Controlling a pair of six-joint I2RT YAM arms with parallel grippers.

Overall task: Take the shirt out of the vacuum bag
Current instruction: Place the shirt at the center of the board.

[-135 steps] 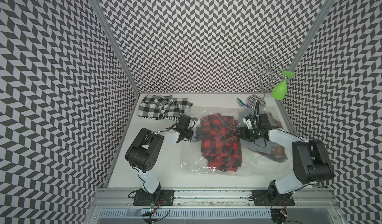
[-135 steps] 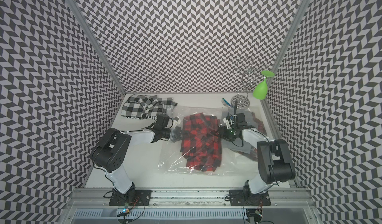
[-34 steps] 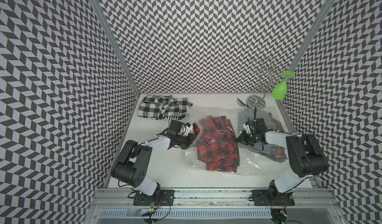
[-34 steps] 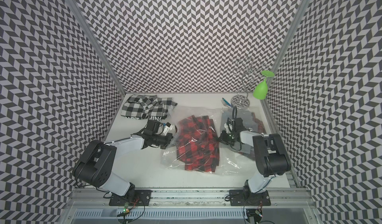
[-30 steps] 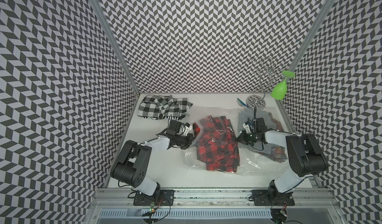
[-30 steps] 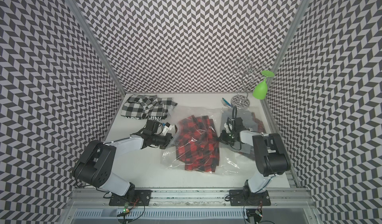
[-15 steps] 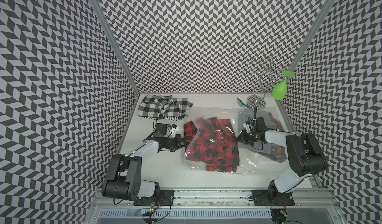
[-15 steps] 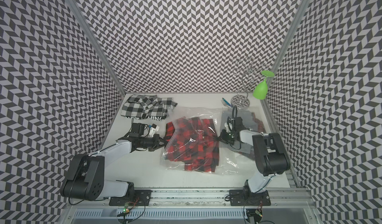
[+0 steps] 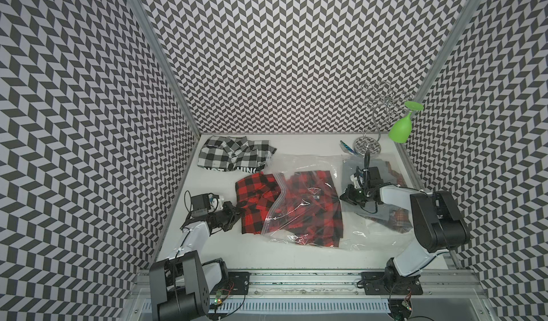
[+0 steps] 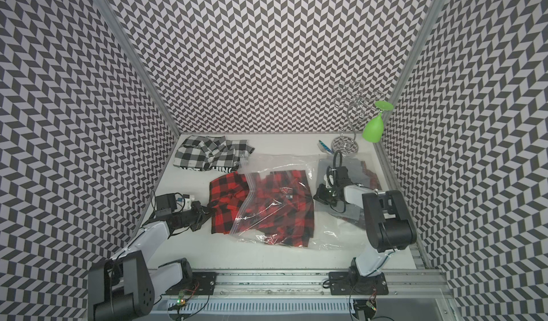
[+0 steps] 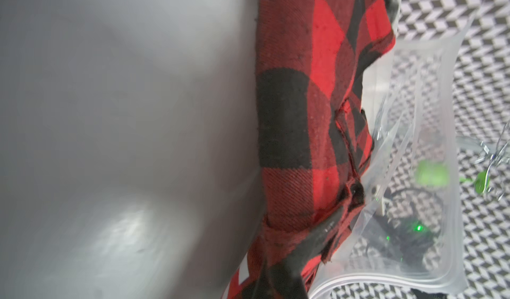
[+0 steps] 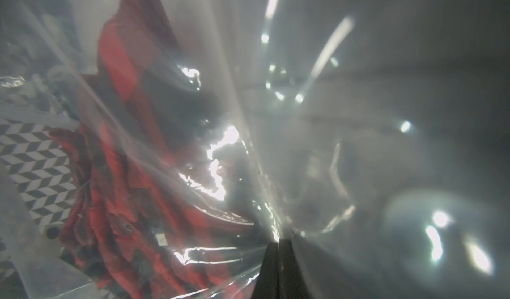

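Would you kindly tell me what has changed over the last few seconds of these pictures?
The left tool, shut on the red plaid shirt, has drawn back toward the robot's left, dragging part of the shirt out of the open mouth of the vacuum bag. The right tool stays clamped on the bag's opposite side, holding it roughly in place. The black-and-white shirt and the hanging green glass have not moved.
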